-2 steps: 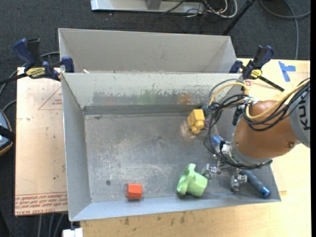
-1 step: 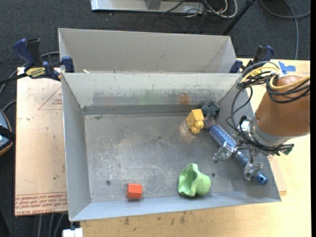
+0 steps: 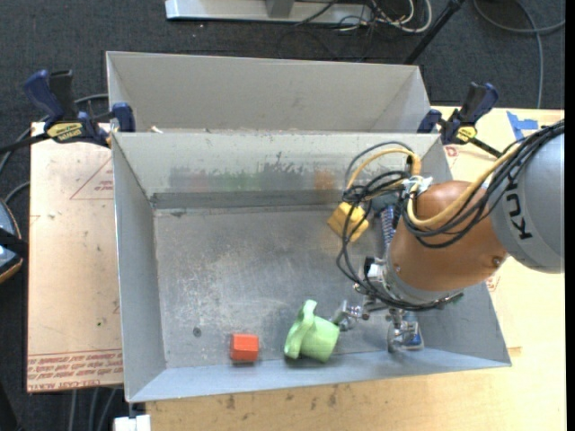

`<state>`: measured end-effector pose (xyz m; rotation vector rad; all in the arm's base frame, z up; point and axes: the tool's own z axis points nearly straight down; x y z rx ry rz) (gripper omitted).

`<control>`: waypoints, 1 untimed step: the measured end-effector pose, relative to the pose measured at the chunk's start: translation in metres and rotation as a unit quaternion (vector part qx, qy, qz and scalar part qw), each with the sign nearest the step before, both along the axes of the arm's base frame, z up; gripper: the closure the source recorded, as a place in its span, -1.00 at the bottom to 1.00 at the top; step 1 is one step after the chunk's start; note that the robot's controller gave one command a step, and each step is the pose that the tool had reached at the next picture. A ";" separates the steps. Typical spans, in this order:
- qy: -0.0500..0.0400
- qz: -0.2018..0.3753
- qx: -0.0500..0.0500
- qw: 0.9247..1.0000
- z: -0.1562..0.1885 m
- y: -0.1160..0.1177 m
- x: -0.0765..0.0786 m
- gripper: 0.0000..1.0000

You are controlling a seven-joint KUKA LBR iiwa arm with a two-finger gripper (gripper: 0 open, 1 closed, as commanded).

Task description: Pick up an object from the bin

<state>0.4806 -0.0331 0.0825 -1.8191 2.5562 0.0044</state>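
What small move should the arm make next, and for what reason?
The gripper is low in the bin, jaws open and empty; the green toy lies just to its left in the view. I would probably shift it slightly left, so the jaws come around the toy.

The arm (image 3: 544,196) is a rounded link of pale silver-grey, bearing black letters (image 3: 524,215) of which "KU" can be read. At its wrist sits a smooth, bulbous orange cover (image 3: 449,241). Black cables (image 3: 467,200) run from the grey link across the cover and loop out beyond it, beside a yellow cable (image 3: 386,152) and a yellow plug (image 3: 349,219). Under the cover, bare-metal fittings carry two small silvery fingers (image 3: 402,334)
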 end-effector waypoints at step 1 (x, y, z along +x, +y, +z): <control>0.000 -0.118 -0.001 0.993 0.026 -0.032 0.006 -1.00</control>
